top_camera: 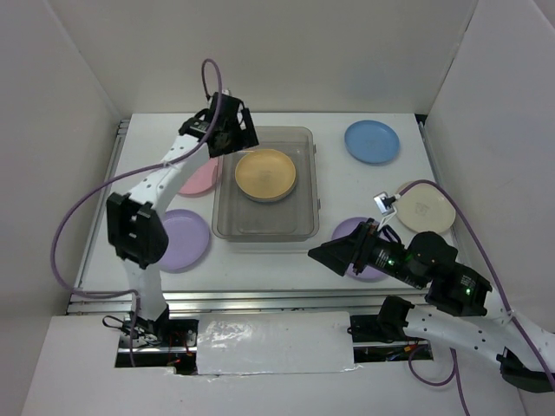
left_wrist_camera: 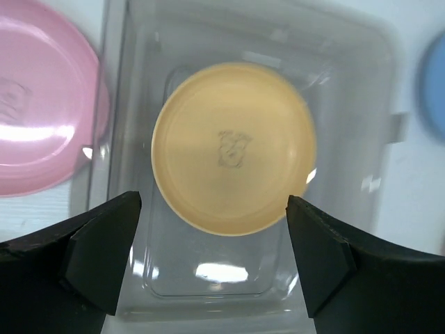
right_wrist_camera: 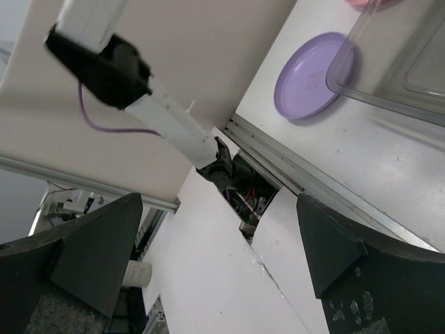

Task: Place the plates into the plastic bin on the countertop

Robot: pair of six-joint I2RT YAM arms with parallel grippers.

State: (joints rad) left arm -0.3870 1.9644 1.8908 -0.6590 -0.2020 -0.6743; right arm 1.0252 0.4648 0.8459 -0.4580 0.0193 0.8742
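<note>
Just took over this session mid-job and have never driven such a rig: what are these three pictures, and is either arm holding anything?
Two robot arms stand at the table's near edge. The overhead view shows both; the other two views come from cameras on the wrists. The left pincer is open above the plastic bin, where the orange-yellow plate already lies. The right pincer is open and empty, pointing back toward the arm bases. Still on the countertop: a pink plate, two lavender plates, a blue plate and a cream plate. Nothing is held.
</note>
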